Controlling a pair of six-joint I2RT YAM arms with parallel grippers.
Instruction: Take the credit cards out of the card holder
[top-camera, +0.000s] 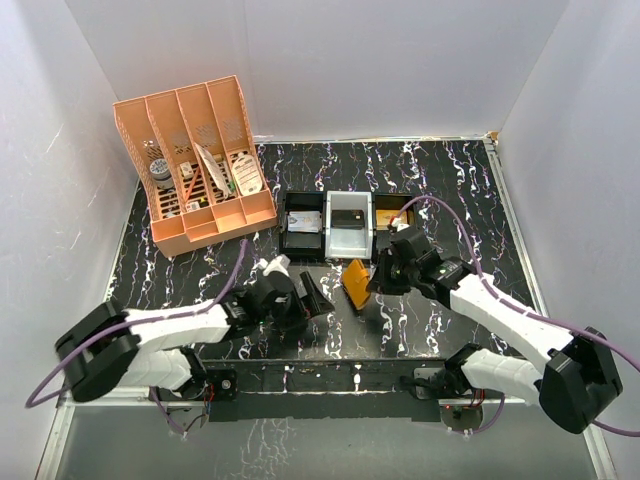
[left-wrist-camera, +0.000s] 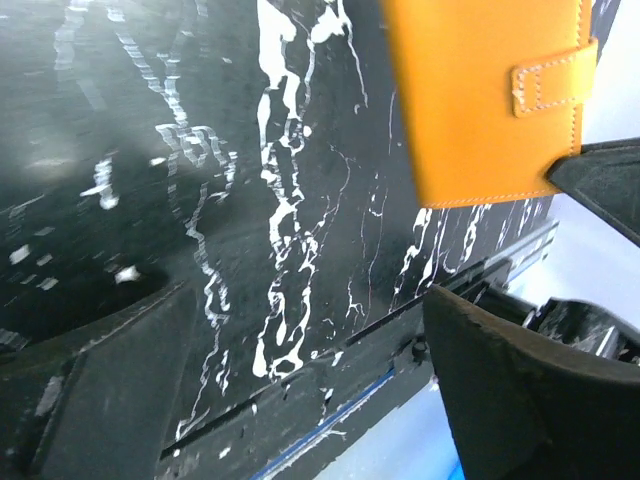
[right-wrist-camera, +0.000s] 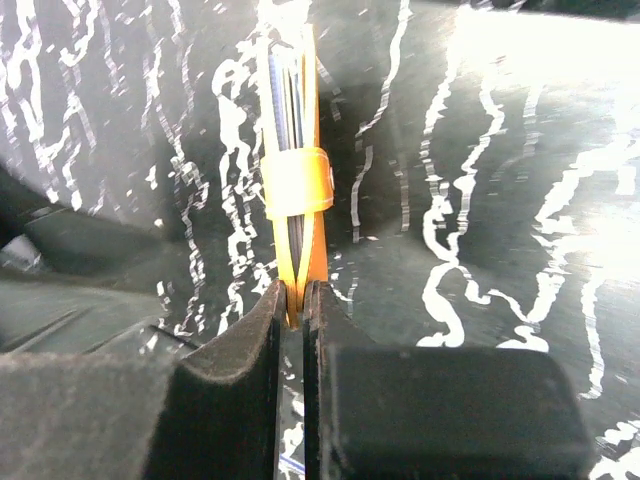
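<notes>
**Right gripper (top-camera: 375, 283) pinched the card holder (top-camera: 355, 283) on edge; left gripper (top-camera: 318, 297) stood spread beside it.**

Over the middle of the black marbled table (top-camera: 450, 180), the right arm reached in low from the right, its jaws pressed together on one edge of the orange holder (right-wrist-camera: 295, 150), which stood upright. The left arm lay low from the left, its jaws wide apart just short of the holder (left-wrist-camera: 480, 100) and touching nothing. The holder looked light and soft enough to flex, with its strap (right-wrist-camera: 297, 183) wrapped round the open side. The cards (right-wrist-camera: 287, 100), thin, stiff and probably slick, showed only as pale edges between the flaps. Those edges seemed the best place to grip, once the strap was freed.
</notes>
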